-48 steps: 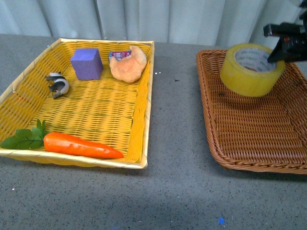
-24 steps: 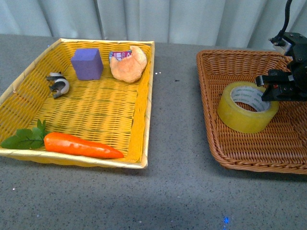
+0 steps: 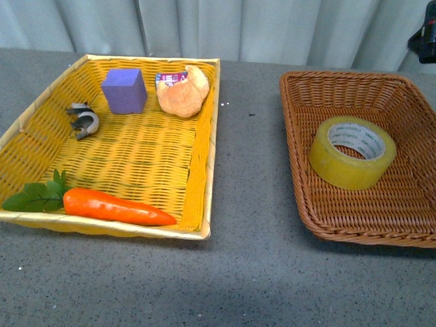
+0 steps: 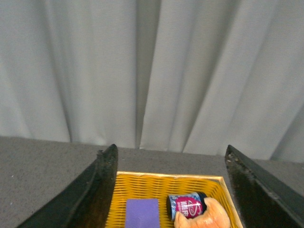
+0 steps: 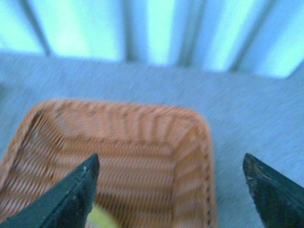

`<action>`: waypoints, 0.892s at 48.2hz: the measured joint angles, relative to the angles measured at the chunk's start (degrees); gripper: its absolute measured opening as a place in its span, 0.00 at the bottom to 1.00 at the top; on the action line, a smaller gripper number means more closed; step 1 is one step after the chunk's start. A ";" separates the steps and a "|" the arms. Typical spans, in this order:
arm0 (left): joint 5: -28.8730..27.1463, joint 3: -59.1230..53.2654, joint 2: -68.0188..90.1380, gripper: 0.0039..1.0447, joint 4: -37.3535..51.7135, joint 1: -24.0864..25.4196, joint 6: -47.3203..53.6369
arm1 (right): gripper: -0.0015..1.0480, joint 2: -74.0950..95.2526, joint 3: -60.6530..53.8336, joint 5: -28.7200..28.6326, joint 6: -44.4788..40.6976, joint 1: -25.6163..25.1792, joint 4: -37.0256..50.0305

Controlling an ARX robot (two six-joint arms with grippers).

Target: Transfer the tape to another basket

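The tape [image 3: 352, 161], a wide yellowish roll with a white printed core, lies flat on the floor of the brown wicker basket [image 3: 297, 146]. It sits a little left of the basket's middle and nothing touches it. This basket is on the right side of the grey surface [image 3: 248, 272].

The right gripper [image 5: 171, 156] is released. Its two dark fingers [image 5: 71, 194] are spread wide with nothing between them, above the far part of the brown basket. In its blurred wrist view a sliver of yellow roll shows at the edge. In the front view only a dark piece of the right arm [image 3: 426, 39] shows, at the far right, well apart from the tape.

The left gripper [image 4: 171, 148] is also released, empty and spread wide. It faces the pale curtain [image 4: 142, 71] over the far end of the yellow woven basket [image 3: 203, 163].

That basket is on the left of the surface, well apart from the brown one. It holds these things:
- Along its far side, a purple cube [image 3: 124, 90], a croissant [image 3: 182, 92] and, touching the croissant, a small can with a pink label [image 3: 169, 78].
- Near its left wall, a small grey-and-white curled metal object [image 3: 83, 120].
- Along its near wall, a carrot [image 3: 112, 207] with green leaves [image 3: 34, 197].
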 joint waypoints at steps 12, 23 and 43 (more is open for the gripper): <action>2.97 -18.32 -9.88 0.25 8.39 1.33 2.47 | 0.44 -7.98 -21.62 2.36 2.97 1.14 37.53; 6.45 -30.80 -19.47 0.04 11.02 4.42 3.04 | 0.01 -19.61 -35.60 4.48 3.17 3.54 39.04; 6.67 -43.60 -35.74 0.04 7.41 5.05 3.06 | 0.01 -39.41 -48.98 4.61 3.43 3.48 32.89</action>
